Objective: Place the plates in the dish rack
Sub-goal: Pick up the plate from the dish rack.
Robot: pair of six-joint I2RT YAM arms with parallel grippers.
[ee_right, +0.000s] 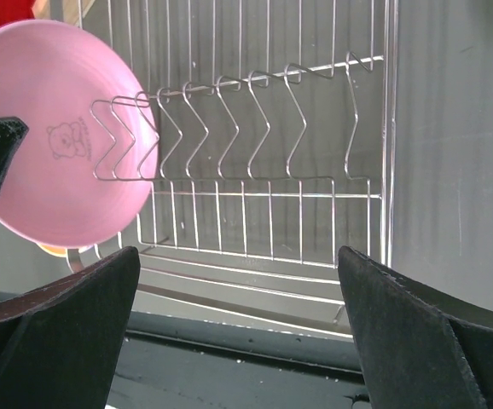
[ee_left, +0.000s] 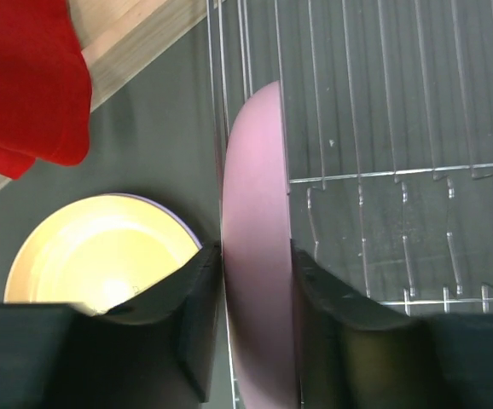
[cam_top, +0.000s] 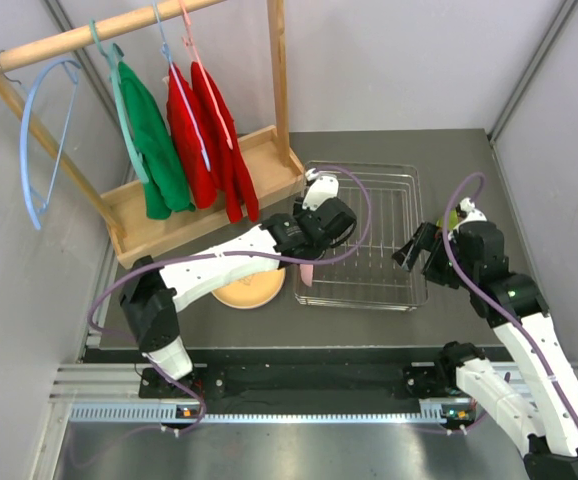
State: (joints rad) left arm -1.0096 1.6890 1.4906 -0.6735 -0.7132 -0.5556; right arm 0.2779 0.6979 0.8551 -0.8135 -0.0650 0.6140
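Pink plate [ee_left: 253, 170] clenched on edge between my left gripper's [ee_left: 255, 260] jaws.
It stands upright at the dish rack's [ee_left: 400, 175] left end. An orange-tan plate [ee_left: 101, 247] lies flat left of the rack. My right gripper [ee_right: 238, 256] gapes empty beside the rack's right side.

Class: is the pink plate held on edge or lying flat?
On edge: the pink plate stands vertical, pinched by the left gripper.

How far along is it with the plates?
Barely started: the rack holds just one plate so far. The left gripper pinches that pink plate on edge at the rack's left end. A yellow plate on the table and a green plate beside the right arm remain.
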